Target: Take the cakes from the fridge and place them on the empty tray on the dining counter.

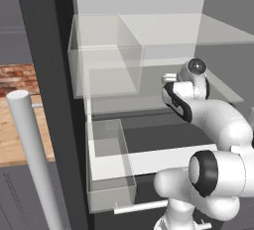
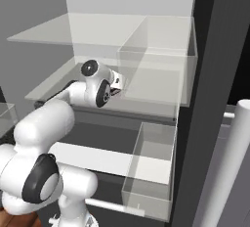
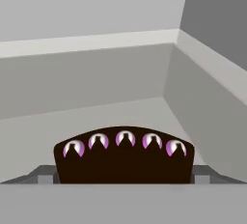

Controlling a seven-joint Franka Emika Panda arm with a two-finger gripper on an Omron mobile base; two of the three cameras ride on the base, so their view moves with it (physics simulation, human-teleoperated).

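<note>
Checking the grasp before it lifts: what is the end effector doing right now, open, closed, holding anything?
End effector: open, finger tips either side of the dark chocolate-brown cake wedge, not closed on it.

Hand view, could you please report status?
Gripper open, inside fridge. Chocolate cake between the gripper's tips, not gripped. Nothing blocking.

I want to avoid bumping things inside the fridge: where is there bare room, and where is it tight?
Bare room: the fridge's lower white shelf beside the clear door bin, and the clear upper bin. It is tight on the middle shelf, where the open end effector brackets the chocolate cake near the back corner.
</note>
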